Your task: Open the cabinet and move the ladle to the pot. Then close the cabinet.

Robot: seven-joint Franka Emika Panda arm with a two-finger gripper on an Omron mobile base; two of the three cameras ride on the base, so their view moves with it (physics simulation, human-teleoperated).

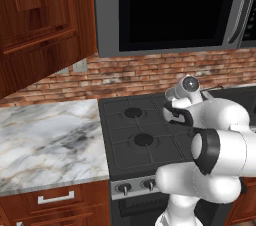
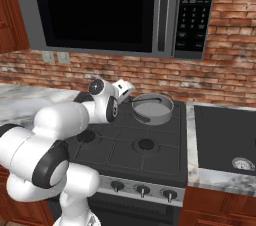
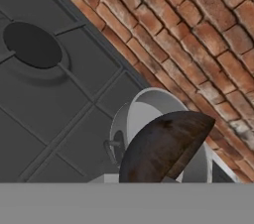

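The cabinet (image 1: 40, 25), reddish-brown panelled wood, hung at ten o'clock of the left base view. The pot (image 2: 152, 108), round grey metal with low sides, sat upright on the back burner. The ladle's (image 3: 166, 143) dark rounded bowl loomed at six o'clock, overlapping the pot's rim

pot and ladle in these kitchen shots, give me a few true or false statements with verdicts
1. The pot sits on a rear burner of the stove. True.
2. In the hand view, the dark ladle shows in front of the pot. True.
3. The pot stands on the marble counter. False: it is on the stove.
4. The wall behind the stove is white tile. False: it is red brick wall.
5. The microwave hangs above the stove. True.
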